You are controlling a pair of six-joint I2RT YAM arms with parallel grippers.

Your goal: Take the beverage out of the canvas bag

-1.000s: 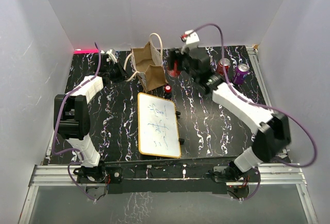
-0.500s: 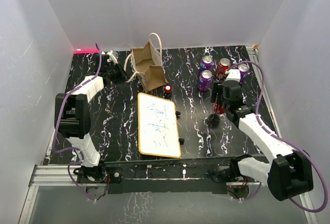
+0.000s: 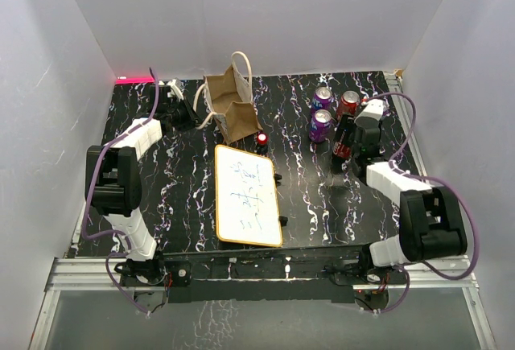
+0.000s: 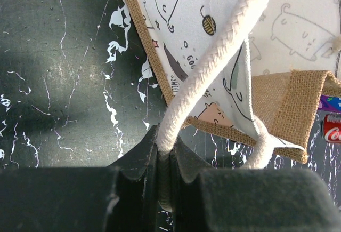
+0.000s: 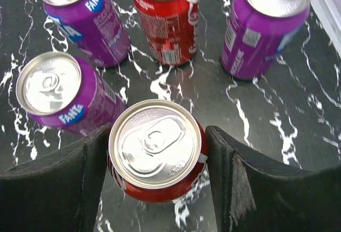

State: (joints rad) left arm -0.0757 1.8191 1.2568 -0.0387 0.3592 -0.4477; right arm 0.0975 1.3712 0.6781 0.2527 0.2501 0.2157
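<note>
Rearward swings the right arm since a moment ago. Tan burlap canvas bag stands back-left, cream rope handle pinched in the closed left gripper; right gripper clamps a red aluminium cola can among purple soda cans.

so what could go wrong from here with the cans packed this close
The right end effector grips the red aluminium drink can, with a purple aluminium soda can right beside one finger; opening or withdrawing could knock it over. The left end effector pinches the cream rope handle of the tan canvas bag; a tug might topple the bag.
</note>
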